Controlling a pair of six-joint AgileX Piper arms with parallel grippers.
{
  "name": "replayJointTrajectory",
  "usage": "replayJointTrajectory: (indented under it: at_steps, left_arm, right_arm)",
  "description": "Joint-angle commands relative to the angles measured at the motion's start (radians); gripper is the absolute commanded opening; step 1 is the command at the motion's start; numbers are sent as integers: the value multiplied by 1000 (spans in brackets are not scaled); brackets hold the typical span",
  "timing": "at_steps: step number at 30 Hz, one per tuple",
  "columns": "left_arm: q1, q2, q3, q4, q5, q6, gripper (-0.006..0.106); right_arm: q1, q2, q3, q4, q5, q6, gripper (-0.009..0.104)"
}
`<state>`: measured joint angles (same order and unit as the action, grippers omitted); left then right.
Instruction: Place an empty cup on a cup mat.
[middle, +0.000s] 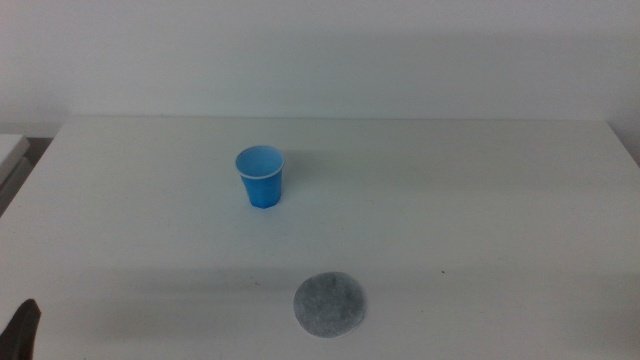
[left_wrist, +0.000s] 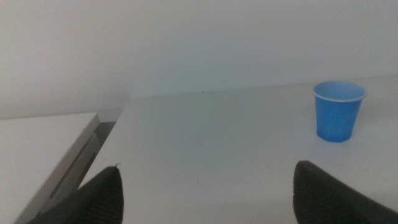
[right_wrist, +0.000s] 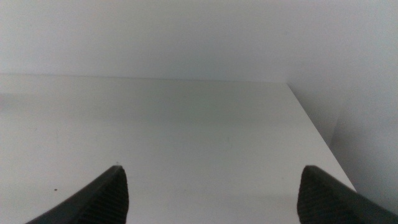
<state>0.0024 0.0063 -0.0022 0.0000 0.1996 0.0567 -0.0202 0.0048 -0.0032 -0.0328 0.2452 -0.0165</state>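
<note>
The blue cup (middle: 260, 177) stands upright and empty on the white table, left of centre toward the back. It also shows in the left wrist view (left_wrist: 337, 111), well ahead of the jaws. The grey speckled cup mat (middle: 329, 304) lies flat near the front edge, apart from the cup. My left gripper (left_wrist: 208, 193) is open and empty at the front left corner; only a dark tip (middle: 22, 328) shows in the middle view. My right gripper (right_wrist: 211, 196) is open and empty over bare table at the right, out of the middle view.
The white table (middle: 450, 200) ends at a back edge against a pale wall. A second white surface (left_wrist: 37, 143) sits beside the table's left edge, with a dark gap between. The table's right edge (right_wrist: 317, 137) shows in the right wrist view.
</note>
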Motion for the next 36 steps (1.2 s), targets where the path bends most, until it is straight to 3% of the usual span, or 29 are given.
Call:
replayJointTrajectory:
  at_steps: [1, 10, 19, 23, 30, 36]
  left_arm:
    - [-2, 43, -56, 0, 10, -4, 94]
    - [-2, 413, -409, -7, 103, -7, 94]
    - [-6, 890, -870, -131, 440, 48, 94]
    - [-33, 1165, -1086, -248, 570, 16, 94]
    - [-216, 1609, -1580, -32, 860, -188, 94]
    - [-282, 1909, -1839, -26, 932, -195, 94]
  right_arm:
    - [2, -5, 3, -5, -7, -4, 93]
    - [2, -5, 3, -5, -7, -4, 93]
    - [2, -5, 3, -5, -7, -4, 93]
    - [2, -5, 3, -5, -7, -4, 93]
    - [2, -5, 3, -5, -7, -4, 93]
    - [2, -5, 3, -5, -7, -4, 93]
